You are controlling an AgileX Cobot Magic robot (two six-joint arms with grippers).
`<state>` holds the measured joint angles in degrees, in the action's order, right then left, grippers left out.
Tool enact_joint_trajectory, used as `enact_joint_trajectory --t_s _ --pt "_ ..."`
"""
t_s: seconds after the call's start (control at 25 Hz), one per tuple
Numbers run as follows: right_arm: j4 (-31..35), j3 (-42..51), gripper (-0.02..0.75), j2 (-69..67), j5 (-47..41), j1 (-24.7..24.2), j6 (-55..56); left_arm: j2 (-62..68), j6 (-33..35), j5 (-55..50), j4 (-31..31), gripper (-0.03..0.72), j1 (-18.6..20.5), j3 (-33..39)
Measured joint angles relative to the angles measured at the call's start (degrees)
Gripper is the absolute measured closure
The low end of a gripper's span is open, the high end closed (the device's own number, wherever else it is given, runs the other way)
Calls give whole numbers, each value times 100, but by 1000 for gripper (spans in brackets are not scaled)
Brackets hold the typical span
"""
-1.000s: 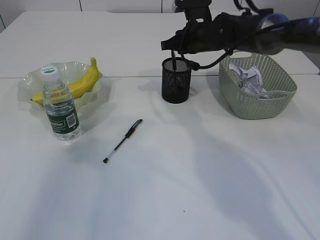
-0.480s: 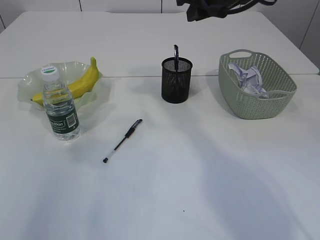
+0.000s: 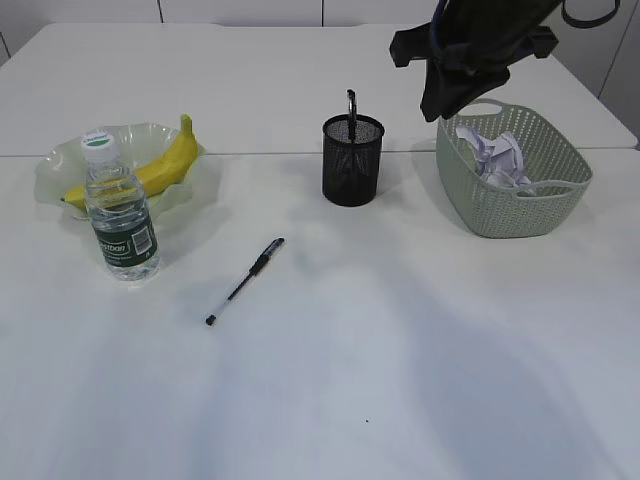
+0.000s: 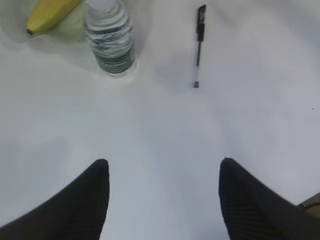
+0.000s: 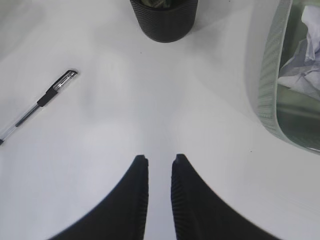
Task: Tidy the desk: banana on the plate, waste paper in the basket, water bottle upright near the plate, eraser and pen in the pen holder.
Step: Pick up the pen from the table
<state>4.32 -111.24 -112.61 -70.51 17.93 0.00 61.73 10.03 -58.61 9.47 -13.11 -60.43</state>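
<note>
A banana (image 3: 160, 165) lies on the pale plate (image 3: 60, 165) at the left. A water bottle (image 3: 120, 215) stands upright in front of the plate. One pen (image 3: 246, 281) lies loose on the table. Another pen (image 3: 351, 103) stands in the black mesh pen holder (image 3: 352, 160). Crumpled paper (image 3: 497, 157) lies in the green basket (image 3: 520, 200). No eraser shows. My right gripper (image 3: 433, 110) hangs above, between the holder and the basket, its jaws (image 5: 159, 157) a narrow gap apart and empty. My left gripper (image 4: 164, 162) is wide open and empty over bare table, short of the bottle (image 4: 112, 42) and the loose pen (image 4: 199, 45).
A seam between two table tops runs across just behind the plate and the pen holder. The right wrist view shows the holder (image 5: 165, 22) ahead, the basket's wall (image 5: 272, 75) to the right and the loose pen (image 5: 37, 102) to the left.
My right arm was at the pen holder, then rose to the top edge of the view, leaving a pen standing in it. It has come back down near the basket's left rim.
</note>
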Motion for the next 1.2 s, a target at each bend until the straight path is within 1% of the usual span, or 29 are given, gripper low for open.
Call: enact_joint_trajectory --t_s 0.08,0.2,0.36,0.6,0.72,1.0,1.2 --pt "0 0 611 0 -23 0 0 121 51 -13 48 195 -174 -15" --pt "0 0 611 0 -28 0 31 484 79 -37 48 207 -396 -292" --pt "0 0 611 0 -37 0 39 1216 153 -26 48 212 -689 -961" --pt "23 0 610 0 -50 0 53 2532 317 -26 17 219 -1266 -1883" --pt "20 0 611 0 -50 0 121 3228 326 -26 -21 229 -1432 -2269" --pt "20 0 610 0 -63 0 196 4650 326 5 -75 233 -1468 -2951" --pt "20 0 610 0 -63 0 196 5312 326 192 -75 232 -1468 -3281"
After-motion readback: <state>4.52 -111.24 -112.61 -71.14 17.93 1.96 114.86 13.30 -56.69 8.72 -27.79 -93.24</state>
